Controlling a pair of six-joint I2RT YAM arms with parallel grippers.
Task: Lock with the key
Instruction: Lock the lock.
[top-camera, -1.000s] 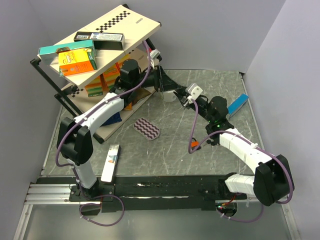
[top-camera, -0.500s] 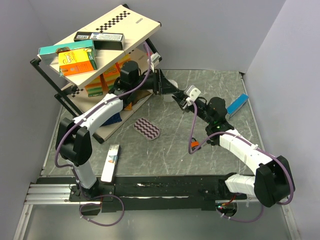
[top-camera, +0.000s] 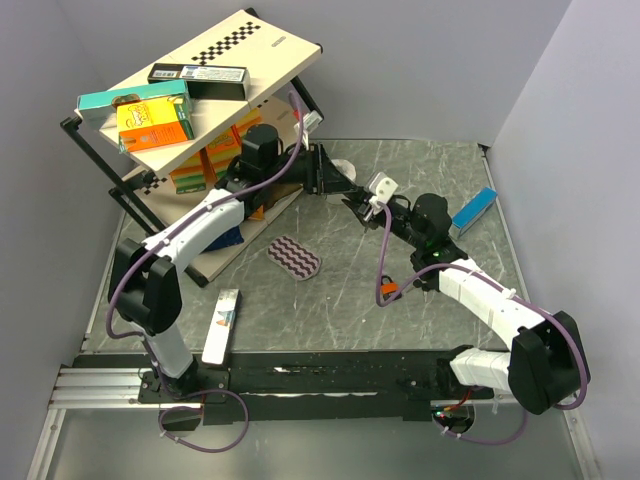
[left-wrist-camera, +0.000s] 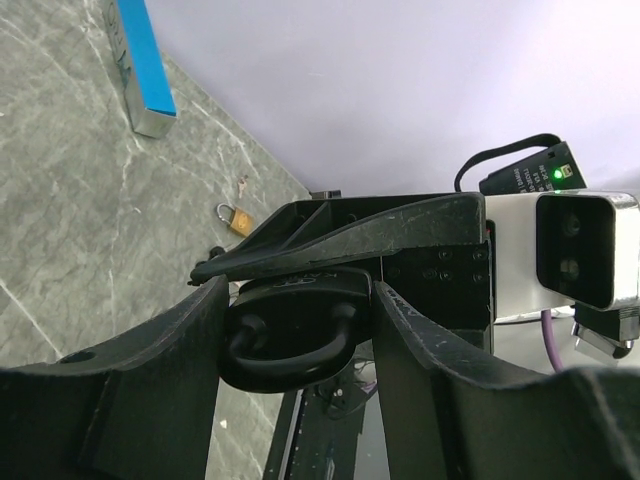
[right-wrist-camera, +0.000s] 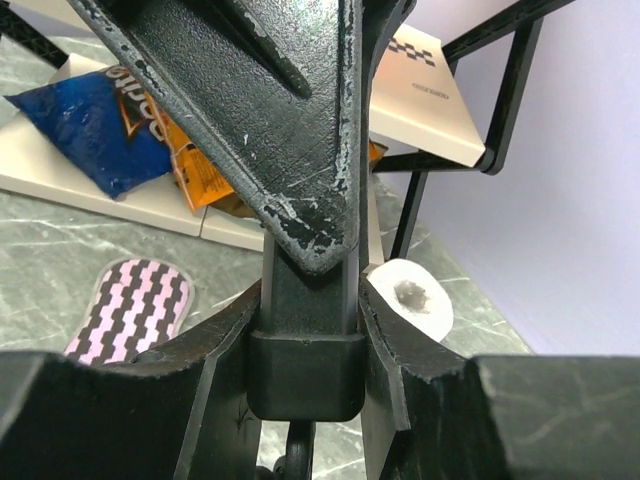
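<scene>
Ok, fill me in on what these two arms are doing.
The left pincer is clamped on a black padlock, held up above the table. The right pincer meets it nose to nose in mid-air, gripping a black piece that is probably the key. The pictures do not show whether the key is in the lock or turned. A small brass padlock lies unused on the table.
</scene>
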